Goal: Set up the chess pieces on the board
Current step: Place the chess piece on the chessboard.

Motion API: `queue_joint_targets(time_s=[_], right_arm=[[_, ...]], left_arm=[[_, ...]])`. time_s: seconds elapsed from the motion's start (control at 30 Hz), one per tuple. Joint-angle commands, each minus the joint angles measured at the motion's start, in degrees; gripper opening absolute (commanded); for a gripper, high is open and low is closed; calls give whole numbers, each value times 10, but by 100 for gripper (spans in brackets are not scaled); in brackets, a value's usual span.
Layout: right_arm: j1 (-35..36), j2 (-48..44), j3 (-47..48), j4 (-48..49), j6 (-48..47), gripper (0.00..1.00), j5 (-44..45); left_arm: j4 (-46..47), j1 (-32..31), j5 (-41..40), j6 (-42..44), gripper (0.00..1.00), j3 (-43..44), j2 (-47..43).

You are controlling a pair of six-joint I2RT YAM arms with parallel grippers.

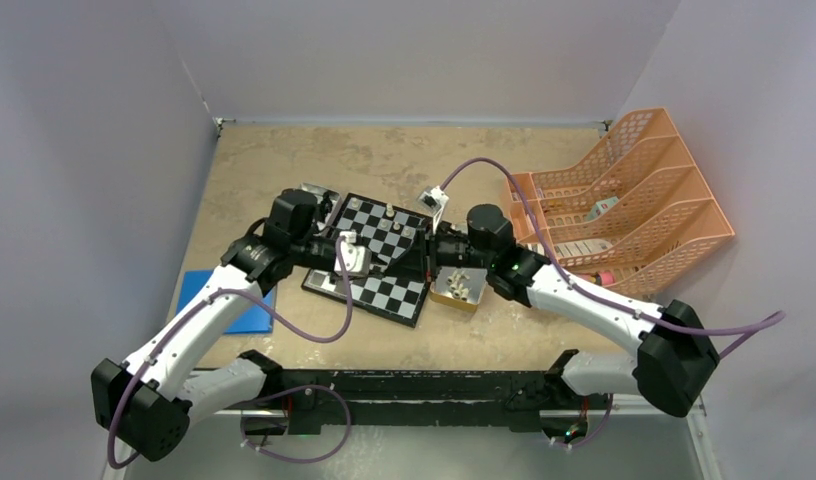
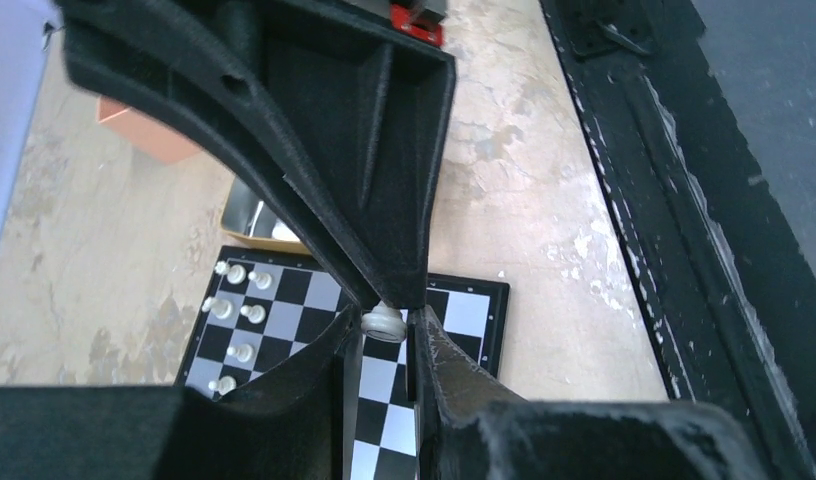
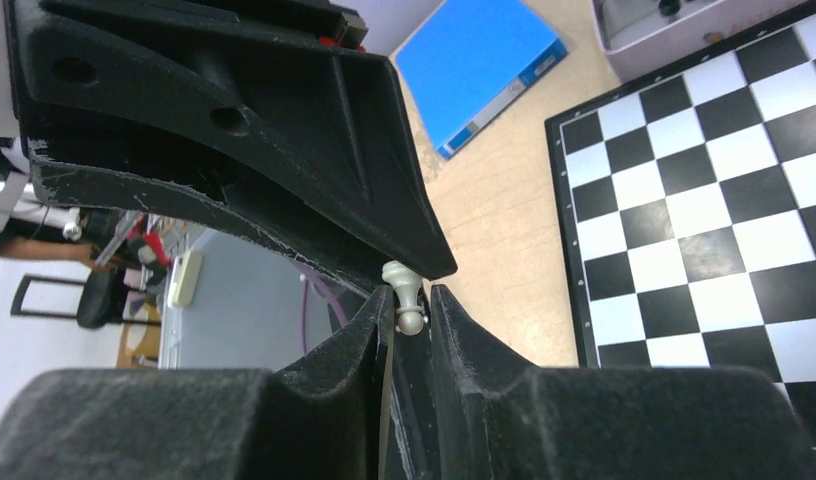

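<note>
My left gripper (image 2: pixel 390 316) pinches a cream piece (image 2: pixel 382 323) above the board (image 2: pixel 468 312) | right gripper (image 3: pixel 412 302) grips a pawn (image 3: pixel 405 296) | risk: shallow tip-hold slips.

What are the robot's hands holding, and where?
The right gripper pinches a cream-white pawn by its head, base poking out; the left gripper squeezes a cream-white piece by its sides.

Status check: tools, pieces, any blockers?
Left tool shut on a white piece. Right tool shut on a pawn. Several white men already on board. Tools close together over it, nothing else blocking.
</note>
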Motion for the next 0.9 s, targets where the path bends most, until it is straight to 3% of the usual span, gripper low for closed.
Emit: queue_joint_targets(time_s=[0.0,0.1,0.27,0.47,0.6,0.87], right_arm=[[4,-33,8,61,35,23,76],[4,-44,-12,94,64,23,90],[4,-44,-31,140,98,25,116],[4,-53,-60,187,133,26,129],[3,-57,-71,202,148,35,137],[3,-69,-86,217,170,33,140]], left_arm=[[110,-5,-32,-164,4,7,-27],[153,-5,-49,-259,0,-7,-31],[199,-5,-28,-344,0,-30,-38],[227,-5,-75,-386,0,-59,-56],[254,-5,-125,-414,0,-89,-78],[405,-5,-148,-522,0,-157,-133]])
